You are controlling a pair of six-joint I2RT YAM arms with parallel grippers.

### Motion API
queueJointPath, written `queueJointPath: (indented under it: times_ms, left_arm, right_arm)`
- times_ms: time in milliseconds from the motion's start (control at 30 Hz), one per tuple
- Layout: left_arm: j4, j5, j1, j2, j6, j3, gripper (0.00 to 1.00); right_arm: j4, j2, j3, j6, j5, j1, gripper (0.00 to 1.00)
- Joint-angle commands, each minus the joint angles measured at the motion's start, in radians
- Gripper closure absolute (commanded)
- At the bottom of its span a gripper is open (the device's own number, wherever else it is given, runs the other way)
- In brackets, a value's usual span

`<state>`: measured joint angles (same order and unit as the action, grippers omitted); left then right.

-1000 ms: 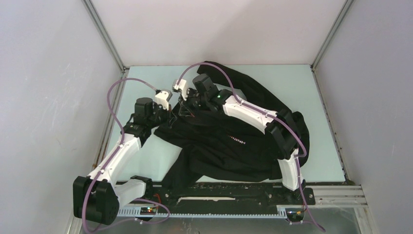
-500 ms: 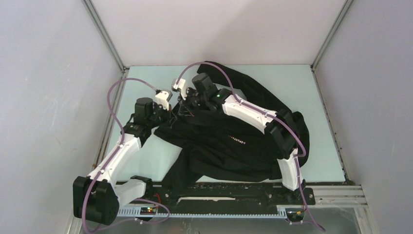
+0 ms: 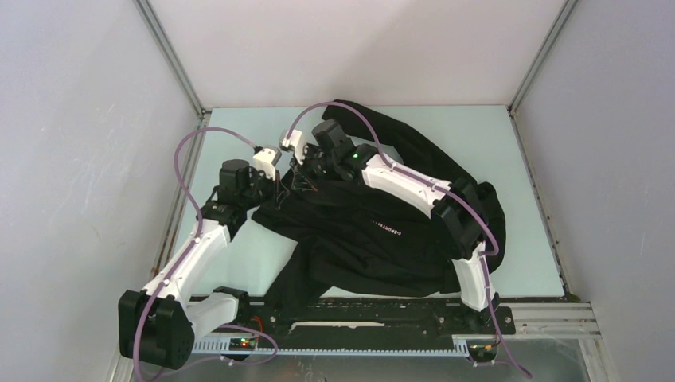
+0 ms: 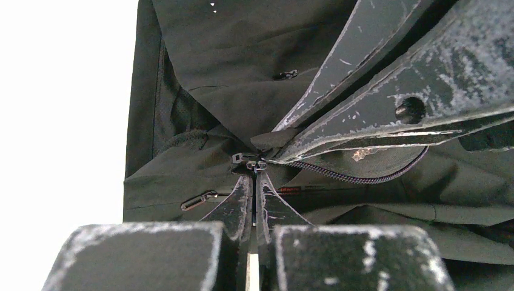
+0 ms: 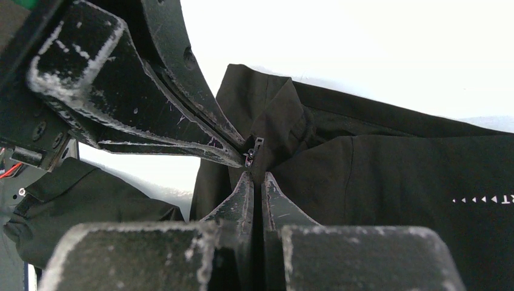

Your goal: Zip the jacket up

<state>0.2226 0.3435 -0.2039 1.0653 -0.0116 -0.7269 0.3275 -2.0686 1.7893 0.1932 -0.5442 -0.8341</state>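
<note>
Black long-sleeved fabric jacket [image 3: 374,239] lies crumpled across pale green bench [image 3: 529,255]. Left gripper [image 4: 254,185] clenched on jacket edge at small metal zip slider [image 4: 250,161]; right gripper [image 5: 254,179] clenched on fabric opposite. Risk: crowded grippers colliding, or thin cloth slipping out, misaligning the teeth.

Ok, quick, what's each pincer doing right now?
Left pincer: closed on the jacket at the zip.
Right pincer: closed on the jacket beside the zip.
</note>
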Motion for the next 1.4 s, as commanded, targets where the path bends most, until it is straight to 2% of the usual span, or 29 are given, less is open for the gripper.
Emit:
queueJointPath:
  times_ms: [0, 400, 500, 700, 833, 900, 1067, 1167, 1267, 1367]
  left_arm:
    - [-0.025, 0.011, -0.006, -0.024, -0.028, 0.012, 1.0]
    - [-0.031, 0.015, -0.017, -0.035, -0.034, 0.019, 1.0]
    - [-0.033, 0.028, -0.02, -0.037, -0.036, 0.02, 1.0]
    - [-0.042, 0.029, -0.019, -0.048, -0.036, 0.026, 1.0]
    - [-0.069, 0.037, -0.019, -0.065, -0.026, 0.035, 0.99]
    - [-0.085, 0.036, -0.019, -0.084, -0.015, 0.043, 0.94]
    - [-0.131, 0.031, -0.016, -0.139, 0.084, 0.073, 0.62]
    - [-0.142, 0.026, -0.007, -0.195, 0.169, 0.099, 0.5]
    - [-0.132, 0.047, 0.058, -0.26, 0.27, 0.123, 0.46]
    - [-0.15, 0.081, 0.214, -0.349, 0.417, 0.174, 0.44]
  right_arm:
    - [-0.013, -0.015, 0.058, 0.006, 0.0, -0.01, 1.0]
    - [-0.004, -0.078, 0.147, -0.009, -0.011, -0.015, 1.0]
    - [-0.076, -0.083, 0.134, -0.059, -0.069, -0.006, 1.0]
    - [-0.342, -0.075, 0.053, -0.228, -0.251, 0.035, 1.0]
    - [-0.374, -0.086, 0.059, -0.259, -0.291, 0.028, 1.0]
    - [-0.41, -0.094, 0.047, -0.296, -0.316, 0.038, 1.0]
    - [-0.458, -0.086, 0.017, -0.321, -0.334, 0.05, 1.0]
    - [-0.477, -0.081, 0.0, -0.334, -0.343, 0.06, 1.0]
    - [-0.488, -0.077, -0.007, -0.344, -0.353, 0.071, 1.0]
    - [-0.492, -0.073, -0.013, -0.345, -0.362, 0.081, 1.0]
